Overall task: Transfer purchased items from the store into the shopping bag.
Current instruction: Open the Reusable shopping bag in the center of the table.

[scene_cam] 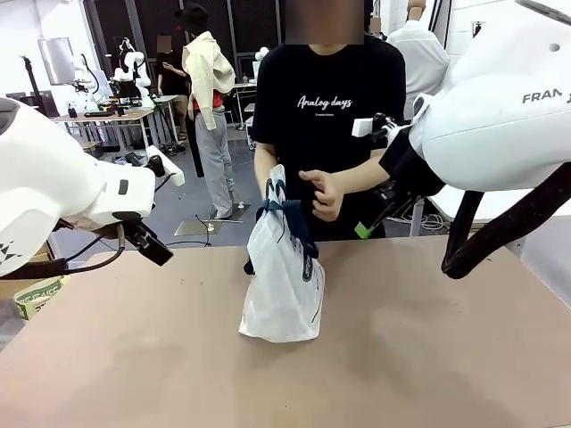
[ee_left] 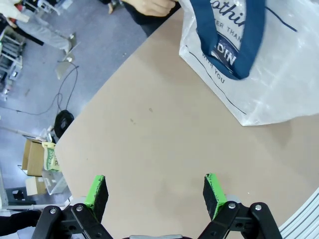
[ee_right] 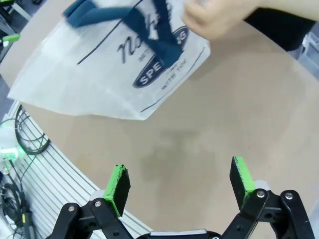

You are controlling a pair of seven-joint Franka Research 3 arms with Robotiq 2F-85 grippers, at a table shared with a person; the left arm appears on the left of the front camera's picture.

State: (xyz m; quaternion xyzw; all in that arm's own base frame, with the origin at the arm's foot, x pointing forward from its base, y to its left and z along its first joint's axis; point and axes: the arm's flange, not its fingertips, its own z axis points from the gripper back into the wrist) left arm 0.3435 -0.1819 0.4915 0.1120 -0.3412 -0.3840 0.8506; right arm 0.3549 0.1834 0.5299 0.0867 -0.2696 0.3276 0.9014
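Note:
The shopping bag (scene_cam: 284,267), translucent white plastic with navy strap handles and a navy oval logo, stands mid-table near the far edge. A person's hand (scene_cam: 323,192) hovers at its handles. In the left wrist view my left gripper (ee_left: 153,191) is open over bare tabletop, and the bag (ee_left: 269,69) lies ahead to the upper right, apart from the fingers. My right gripper (ee_right: 180,180) is open too, above bare table, with the bag (ee_right: 114,74) ahead and the person's hand (ee_right: 214,15) at its top. The store and the purchased items are out of view.
A person in a black T-shirt (scene_cam: 326,98) stands at the far side of the brown table (scene_cam: 410,357). A cardboard box (scene_cam: 36,294) sits on the floor off the table's left edge. Cables (ee_right: 30,134) lie beyond the table's near edge.

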